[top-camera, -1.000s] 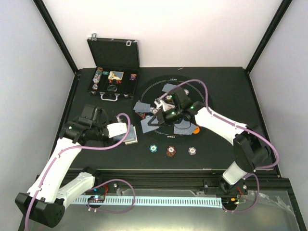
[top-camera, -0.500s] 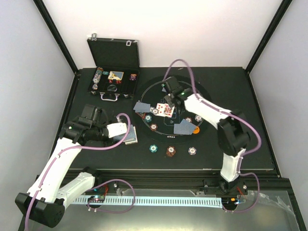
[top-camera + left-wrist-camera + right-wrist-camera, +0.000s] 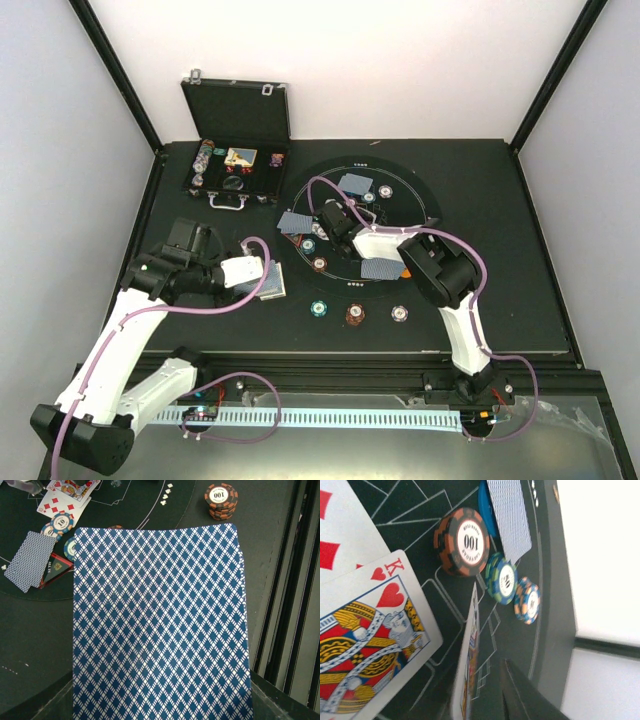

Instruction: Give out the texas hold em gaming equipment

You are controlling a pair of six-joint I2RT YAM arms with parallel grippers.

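Left wrist view: left gripper (image 3: 258, 276) jaws clamped on the deck of blue-backed cards (image 3: 160, 620), just beside the mat (image 3: 405, 205). Right gripper (image 3: 333, 222) hangs low over face-up cards (image 3: 375, 630); its jaw state cannot be told. Cards likely light, slick and flexible, so pinch by opposite edges.

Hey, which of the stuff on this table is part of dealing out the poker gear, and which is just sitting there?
For the job: blue-backed deck, king of hearts, face-down cards, near row of chips.
Just lying about: black hinged case, round mat.
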